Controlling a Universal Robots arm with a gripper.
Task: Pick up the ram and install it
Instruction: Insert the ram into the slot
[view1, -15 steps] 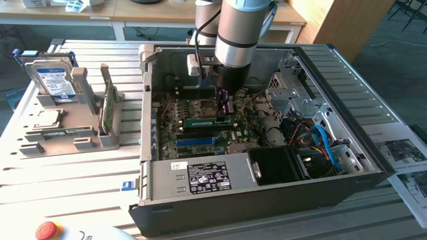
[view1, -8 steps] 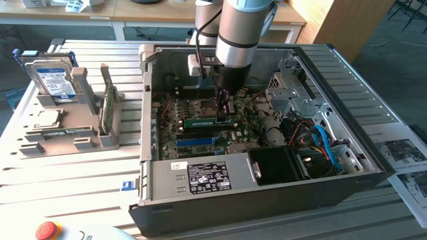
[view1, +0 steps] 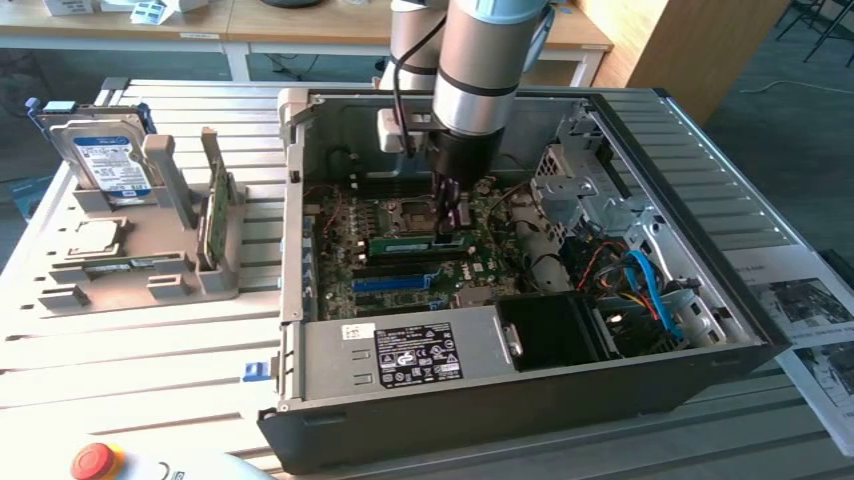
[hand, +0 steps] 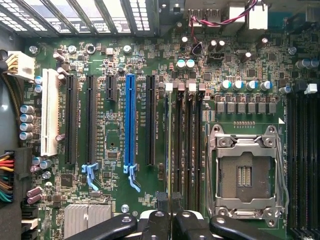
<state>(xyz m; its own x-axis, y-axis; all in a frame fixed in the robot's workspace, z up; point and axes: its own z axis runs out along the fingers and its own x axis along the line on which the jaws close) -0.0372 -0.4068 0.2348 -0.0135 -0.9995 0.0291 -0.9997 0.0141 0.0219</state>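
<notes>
Exterior view, looking down into an open computer case (view1: 534, 410) on a slatted table (view1: 134, 350). Reaching in from the top of the frame, the arm (view1: 487, 60), with the gripper (view1: 450, 232) low over the motherboard (view1: 400, 270) near the frame's centre. Clenched on the ram (view1: 411, 243), gripped near its end toward the exterior view's right. Held level and on edge, lengthwise across the board, just below the CPU socket (view1: 407, 212) and just above the blue slot strip (view1: 394, 283). Cannot tell whether seated in a slot or just over one. In the lower middle, a power supply (view1: 400, 355) with a black label; to its right, a black fan housing (view1: 561, 330) and blue cables (view1: 647, 285). At the exterior view's left, outside the case, a grey stand (view1: 134, 280) carrying an upright hard drive (view1: 107, 160) and a taller green card (view1: 211, 215) on edge. In the lower left corner, a red button (view1: 96, 460). Wrist view: ram edge-on as a thin line running out from between the dark fingers (hand: 160, 230), with three bare memory slots (hand: 189, 140) between it and the CPU socket.
</notes>
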